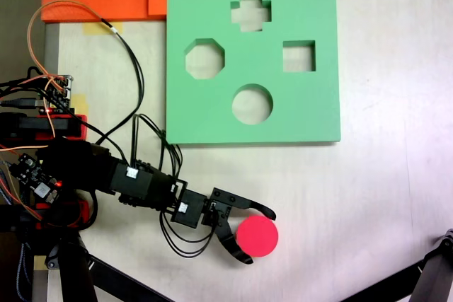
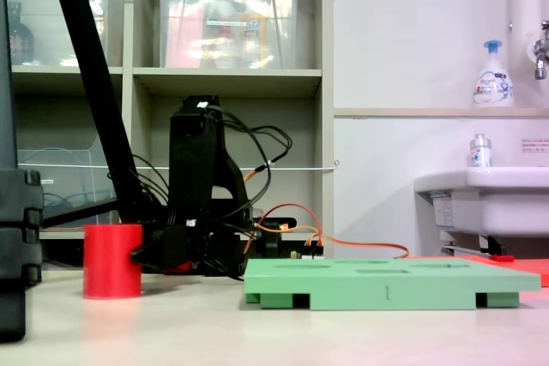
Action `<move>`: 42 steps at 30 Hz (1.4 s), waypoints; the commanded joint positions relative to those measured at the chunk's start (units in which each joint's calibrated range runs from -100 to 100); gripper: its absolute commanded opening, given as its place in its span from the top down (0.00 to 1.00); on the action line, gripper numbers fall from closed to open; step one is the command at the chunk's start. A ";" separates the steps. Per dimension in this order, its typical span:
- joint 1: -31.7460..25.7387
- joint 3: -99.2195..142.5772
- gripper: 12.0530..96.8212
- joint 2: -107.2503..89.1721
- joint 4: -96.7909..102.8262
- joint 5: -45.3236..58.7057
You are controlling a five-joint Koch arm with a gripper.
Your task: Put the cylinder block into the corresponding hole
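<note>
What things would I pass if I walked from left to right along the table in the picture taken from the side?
In the fixed view from the side: the red cylinder block → the black robot arm → the green foam board → the white sink.

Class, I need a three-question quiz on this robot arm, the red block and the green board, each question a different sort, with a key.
1. True or false: the red block already sits in the round hole.
2. How many cutouts does the green board have?
3. The gripper jaws are: A) spread around the block, B) closed above the board.

Key: 1 false; 2 four; 3 A.
</note>
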State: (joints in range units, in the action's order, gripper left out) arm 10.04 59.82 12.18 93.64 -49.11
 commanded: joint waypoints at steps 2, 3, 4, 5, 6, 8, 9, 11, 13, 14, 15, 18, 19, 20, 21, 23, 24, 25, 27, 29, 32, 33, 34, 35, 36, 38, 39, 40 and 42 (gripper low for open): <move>0.00 -0.70 0.61 -2.12 6.36 -0.49; 0.00 -0.70 0.63 -2.54 6.36 -0.49; 0.00 -0.60 0.65 -2.82 6.36 -0.49; 0.05 -0.60 0.67 -2.96 6.36 -0.49; 0.05 -0.30 0.68 -3.10 6.36 -0.54; 0.05 0.40 0.69 -3.80 6.36 -0.59; 0.00 0.69 0.69 -4.21 6.36 -0.63; 0.00 1.59 0.75 -4.63 6.36 -0.68; 0.00 2.79 0.75 -6.03 6.36 -0.68; -0.05 3.69 0.77 -7.01 6.36 -0.68; -0.15 4.48 0.77 -8.54 6.36 -0.68; -0.68 6.08 0.77 -13.43 6.36 -0.73; -1.22 6.58 0.77 -15.25 6.36 -0.73; -1.61 7.37 0.77 -17.76 6.36 -0.78; -2.39 7.97 0.77 -20.69 6.36 -0.78; -4.05 9.27 0.77 -29.21 6.36 -0.78; -4.88 9.77 0.77 -33.40 6.36 -0.78; -5.91 10.17 0.77 -37.87 6.36 -0.78; -8.45 10.47 0.77 -45.83 2.42 -0.73; -10.40 10.47 0.77 -50.02 -0.09 -0.59; -14.07 9.67 0.77 -51.28 -2.30 0.39; -15.14 8.77 0.77 -51.14 -2.98 0.54; -16.17 7.57 0.77 -50.86 -4.33 0.59; -17.14 6.58 0.77 -50.72 -6.35 0.68; -18.07 5.48 0.77 -50.44 -8.47 0.73; -19.39 3.98 0.77 -49.19 -10.20 0.73; -19.78 3.39 0.77 -47.93 -10.49 0.73; -20.42 2.79 0.77 -46.67 -10.49 0.73; -21.25 2.09 0.77 -44.30 -10.68 0.73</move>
State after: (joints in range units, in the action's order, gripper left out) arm -10.48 65.31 -32.69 82.18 -48.82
